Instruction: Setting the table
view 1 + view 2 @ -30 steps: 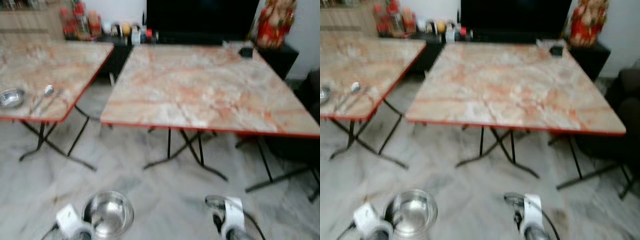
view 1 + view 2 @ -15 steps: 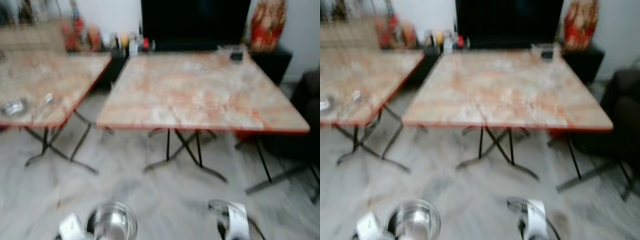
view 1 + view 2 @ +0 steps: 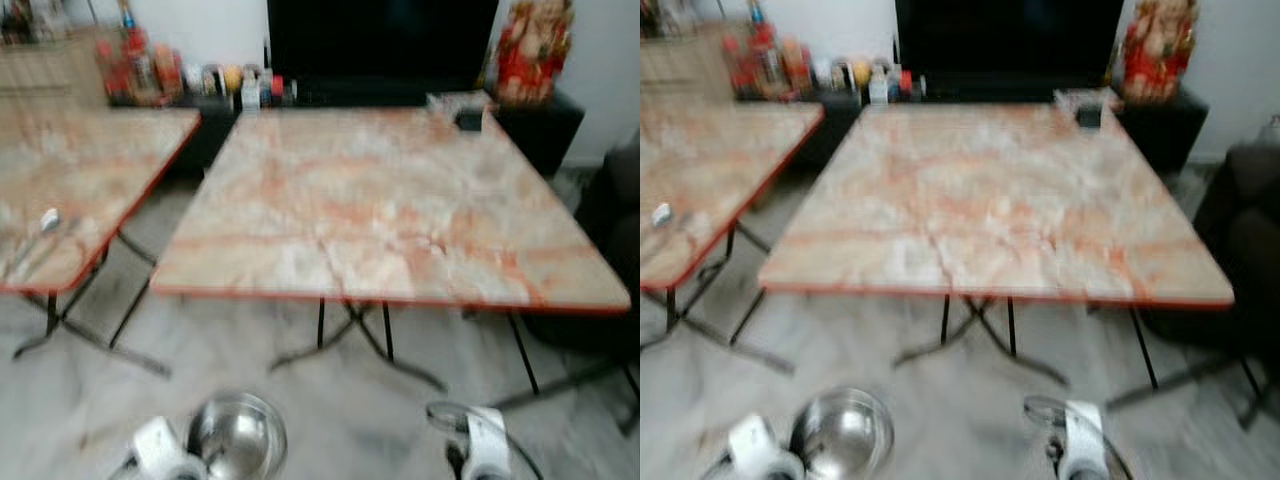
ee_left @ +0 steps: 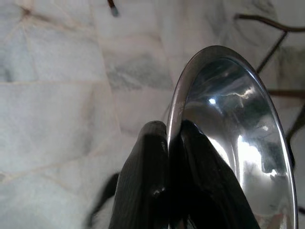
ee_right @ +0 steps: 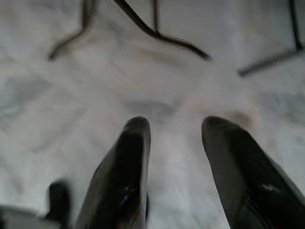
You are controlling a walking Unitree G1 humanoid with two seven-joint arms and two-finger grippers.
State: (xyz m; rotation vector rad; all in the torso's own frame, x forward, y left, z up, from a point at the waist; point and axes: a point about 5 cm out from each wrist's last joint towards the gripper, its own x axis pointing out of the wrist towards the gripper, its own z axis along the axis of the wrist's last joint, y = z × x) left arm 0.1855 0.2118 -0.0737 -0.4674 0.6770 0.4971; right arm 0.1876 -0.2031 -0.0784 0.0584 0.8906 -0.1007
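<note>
Marble floor (image 3: 90, 390) is faced; a steel bowl (image 4: 228, 138) is pinched at its rim by the left gripper (image 4: 167, 131), while the right gripper (image 5: 174, 126) is held low, fingers parted.

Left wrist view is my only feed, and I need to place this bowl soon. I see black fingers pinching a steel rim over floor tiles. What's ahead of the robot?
Observer: A marble-patterned table with a red edge stands directly ahead.
Operator: Anything on it?
Observer: A small dark object sits at its far edge; it is too blurred to identify.
Operator: Is the other arm busy?
Observer: No, the right gripper is open above the floor, holding nothing.
Operator: Any other table?
Observer: Yes, a second table to the left, with a spoon-like item on it.
</note>
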